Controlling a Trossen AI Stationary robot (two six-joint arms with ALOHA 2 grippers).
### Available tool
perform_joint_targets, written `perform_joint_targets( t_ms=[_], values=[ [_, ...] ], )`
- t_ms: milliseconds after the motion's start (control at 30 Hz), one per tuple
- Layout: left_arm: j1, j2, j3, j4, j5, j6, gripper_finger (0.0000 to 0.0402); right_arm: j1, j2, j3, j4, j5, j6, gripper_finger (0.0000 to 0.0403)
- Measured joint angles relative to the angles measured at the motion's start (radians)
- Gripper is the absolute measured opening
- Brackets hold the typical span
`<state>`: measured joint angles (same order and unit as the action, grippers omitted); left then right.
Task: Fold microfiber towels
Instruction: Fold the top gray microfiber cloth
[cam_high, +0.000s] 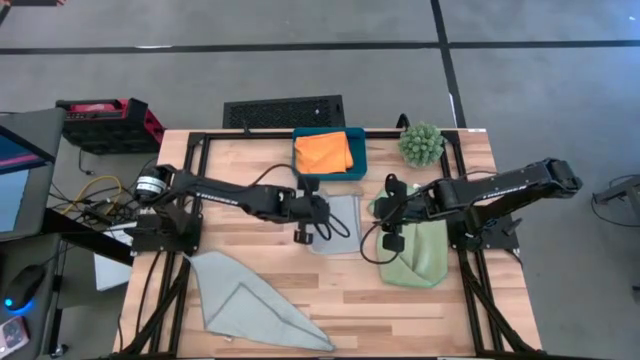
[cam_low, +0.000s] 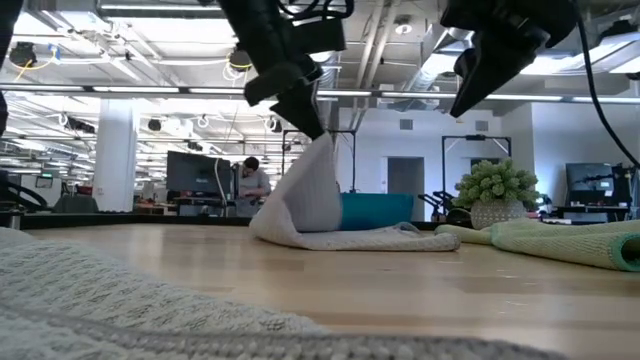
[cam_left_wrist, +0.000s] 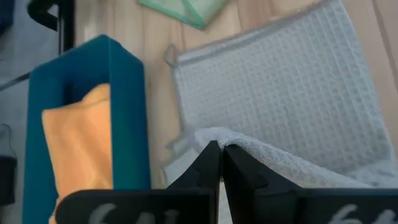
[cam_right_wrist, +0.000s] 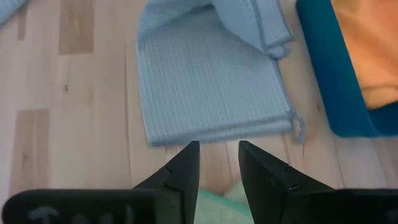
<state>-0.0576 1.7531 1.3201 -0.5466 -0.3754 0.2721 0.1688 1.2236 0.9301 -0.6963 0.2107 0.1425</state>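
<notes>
While its fingers are pinched tight on a corner of the grey-blue towel (cam_high: 338, 222), the left gripper (cam_high: 322, 212) sits at the centre of the high view and holds that corner up off the table (cam_high: 250, 180); in the low view the cloth rises to a peak under the gripper (cam_low: 312, 130) while the rest lies flat on the wood. Just to the right of it, the right gripper (cam_high: 392, 208) hangs over the light green towel (cam_high: 415, 255) with its fingers parted and nothing between them. Above both, at the upper middle of the high view, the orange towel (cam_high: 323, 152) lies folded in the teal tray (cam_high: 355, 170), and a second grey-blue towel (cam_high: 245, 305) sprawls half folded at the lower left. As I judge it, the fold is mid-way. The pinch takes only the very edge, so the corner could slip out as it is carried across, and the lower layer might drag and leave the fold crooked. The two grippers are near one another, so a wide sweep could bump the right one.
</notes>
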Motion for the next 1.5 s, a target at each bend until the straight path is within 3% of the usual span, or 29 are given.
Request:
perform_joint_targets(
  t_ms=[467,633,1000,1333,1500],
  values=[
    [0.032,0.003,0.0,0.168,0.029,0.095,0.0,0.0,-0.002,0.0,-0.008,0.0,0.0,0.0134],
    [0.032,0.078,0.003,0.262,0.034,0.139,0.0,0.0,-0.002,0.0,-0.013,0.0,0.0,0.0134],
    [0.03,0.174,0.134,0.269,0.085,0.209,0.0,0.0,-0.002,0.0,-0.046,0.0,0.0,0.0134],
    [0.03,0.189,0.139,0.274,0.134,0.163,0.0001,0.0,-0.002,0.0,-0.059,0.011,0.0,0.0134],
    [0.029,0.196,0.139,0.275,0.137,0.156,0.0019,0.0,-0.002,0.0,-0.059,0.011,0.008,0.0134]
  ],
)
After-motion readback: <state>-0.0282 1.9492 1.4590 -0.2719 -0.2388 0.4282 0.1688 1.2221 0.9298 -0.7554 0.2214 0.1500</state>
